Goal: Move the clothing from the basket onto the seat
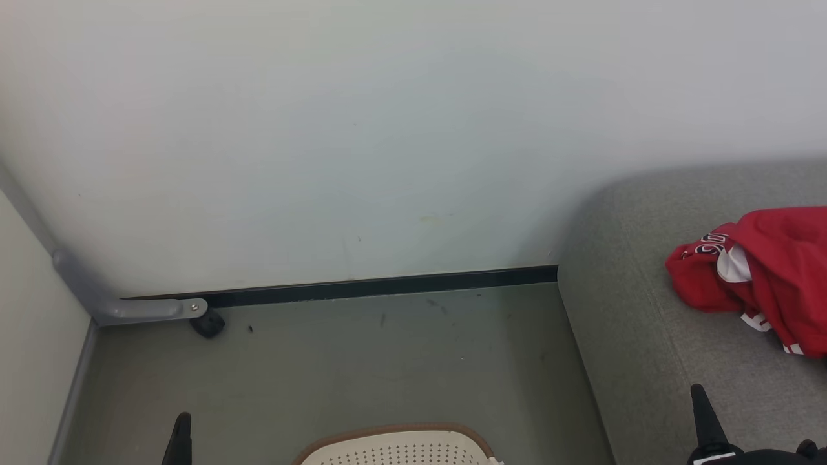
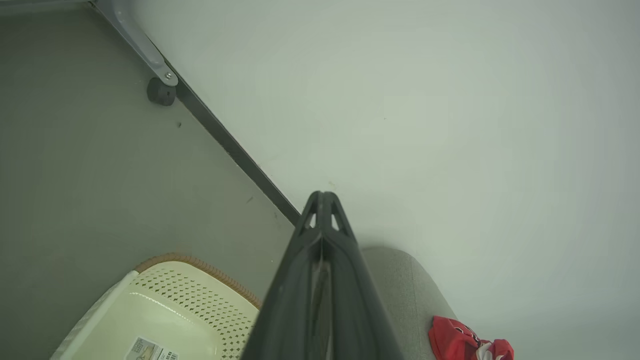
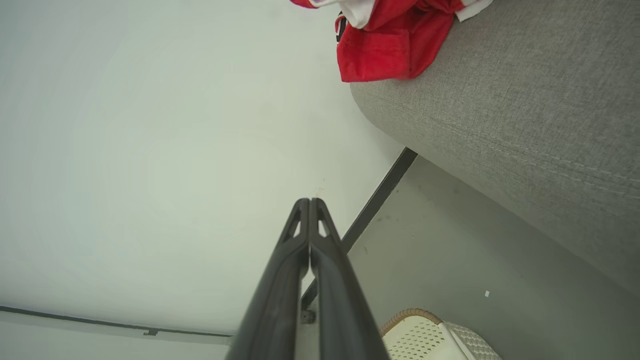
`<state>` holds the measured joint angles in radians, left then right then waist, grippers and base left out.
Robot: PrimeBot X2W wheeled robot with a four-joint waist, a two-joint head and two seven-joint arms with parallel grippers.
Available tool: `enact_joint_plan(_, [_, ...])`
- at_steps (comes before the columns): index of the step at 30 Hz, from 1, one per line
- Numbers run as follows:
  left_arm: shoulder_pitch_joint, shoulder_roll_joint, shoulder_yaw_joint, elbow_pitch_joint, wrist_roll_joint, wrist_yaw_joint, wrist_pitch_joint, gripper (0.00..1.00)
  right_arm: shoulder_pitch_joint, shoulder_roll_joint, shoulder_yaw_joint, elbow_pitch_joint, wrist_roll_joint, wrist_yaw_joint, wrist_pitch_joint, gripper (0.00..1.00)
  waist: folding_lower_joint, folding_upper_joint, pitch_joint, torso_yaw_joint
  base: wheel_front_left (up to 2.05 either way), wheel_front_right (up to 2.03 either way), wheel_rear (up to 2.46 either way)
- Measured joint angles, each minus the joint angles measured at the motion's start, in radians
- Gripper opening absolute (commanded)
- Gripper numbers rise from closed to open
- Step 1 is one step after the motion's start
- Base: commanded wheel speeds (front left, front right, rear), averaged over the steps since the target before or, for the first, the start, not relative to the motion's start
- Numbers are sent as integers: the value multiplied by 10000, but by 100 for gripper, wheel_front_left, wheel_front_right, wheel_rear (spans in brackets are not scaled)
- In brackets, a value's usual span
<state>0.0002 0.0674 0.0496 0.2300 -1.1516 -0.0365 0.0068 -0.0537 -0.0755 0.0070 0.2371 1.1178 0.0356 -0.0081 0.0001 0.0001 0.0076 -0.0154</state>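
The large grey woven-fabric upholstered seat (image 1: 646, 336) carries the crumpled red-and-white sports clothing (image 1: 769, 278) near its rounded corner. Beside the seat, the cream perforated plastic basket (image 1: 400, 449) shows a bare bottom where visible, so the move looks finished. The left claw (image 2: 323, 200), over the floor, and right claw (image 3: 310, 205), near the seat, are pressed together and hold nothing.

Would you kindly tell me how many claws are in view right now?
2. The left claw, shut, is beside the basket, over the floor; the right claw, also shut, is by the seat. Neither holds anything.
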Motion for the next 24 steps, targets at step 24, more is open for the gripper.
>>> enact_joint_plan(24, [-609,-146,324,483,-3354,-637,805,0,-206,240,-1049,464,3593,629,913,0,0,0,-45,118,0,0,0])
